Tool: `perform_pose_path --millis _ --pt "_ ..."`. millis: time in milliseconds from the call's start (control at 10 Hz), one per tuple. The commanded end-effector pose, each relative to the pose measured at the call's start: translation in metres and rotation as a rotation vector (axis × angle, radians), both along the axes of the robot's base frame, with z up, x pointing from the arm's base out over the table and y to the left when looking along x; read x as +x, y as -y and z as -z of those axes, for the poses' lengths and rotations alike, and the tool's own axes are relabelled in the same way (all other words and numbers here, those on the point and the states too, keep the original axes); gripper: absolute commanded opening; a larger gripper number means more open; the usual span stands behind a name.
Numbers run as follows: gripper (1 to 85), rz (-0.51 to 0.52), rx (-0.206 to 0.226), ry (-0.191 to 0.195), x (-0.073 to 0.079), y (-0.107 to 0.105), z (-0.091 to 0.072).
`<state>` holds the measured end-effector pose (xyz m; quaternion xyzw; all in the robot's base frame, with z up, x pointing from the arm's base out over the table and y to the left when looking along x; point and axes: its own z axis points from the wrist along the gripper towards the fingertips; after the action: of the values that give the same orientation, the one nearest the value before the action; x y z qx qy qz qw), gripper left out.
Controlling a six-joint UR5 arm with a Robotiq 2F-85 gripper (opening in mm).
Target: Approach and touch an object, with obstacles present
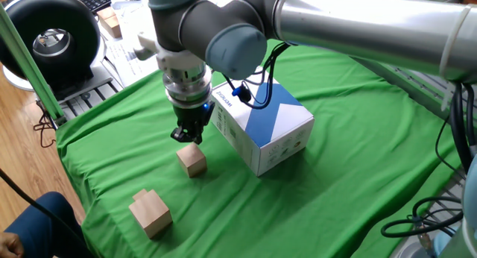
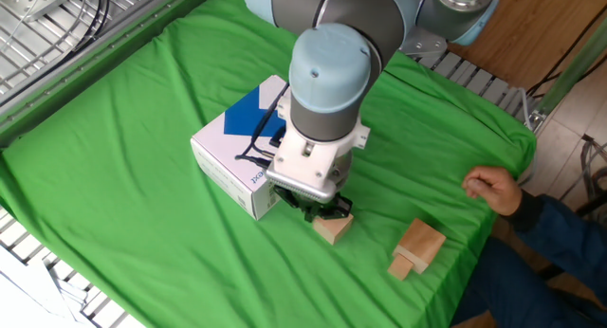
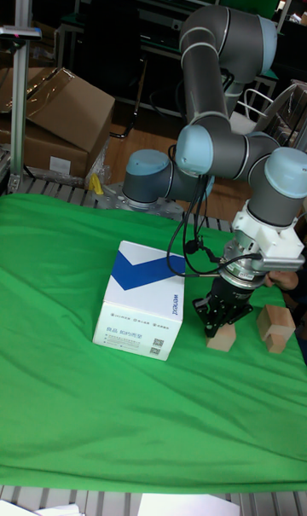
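The object, a small plain wooden cube (image 1: pixel 192 159) (image 2: pixel 332 229) (image 3: pixel 222 340), sits on the green cloth near the front left. My gripper (image 1: pixel 186 136) (image 2: pixel 321 212) (image 3: pixel 219 320) hangs straight down just over its top, fingers together with nothing held. I cannot tell whether the tips touch it. Two obstacles flank it. The white box with a blue zigzag (image 1: pixel 261 124) (image 2: pixel 235 155) (image 3: pixel 145 307) stands right beside the gripper. The stepped wooden block (image 1: pixel 150 211) (image 2: pixel 417 248) (image 3: pixel 275 327) lies apart on the cube's other side.
A person's hand (image 2: pixel 491 189) rests at the cloth's edge close to the stepped block, with a knee (image 1: pixel 37 221) below it. A black round device (image 1: pixel 52 38) stands past the table's left corner. Cardboard boxes (image 3: pixel 60 115) sit behind the table.
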<state>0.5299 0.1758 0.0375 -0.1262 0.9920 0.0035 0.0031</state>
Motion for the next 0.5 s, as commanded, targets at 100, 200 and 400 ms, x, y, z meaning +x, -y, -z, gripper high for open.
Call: perform_pose_path --millis 100,200,400 --pt "2.3 0.073 0.078 -0.029 -0.008 -0.022 0.000" --pt "2.3 0.118 0.127 -0.063 -0.015 -0.036 -0.004" --pt "2.3 0.090 0.085 -0.058 -0.013 -0.024 -0.008"
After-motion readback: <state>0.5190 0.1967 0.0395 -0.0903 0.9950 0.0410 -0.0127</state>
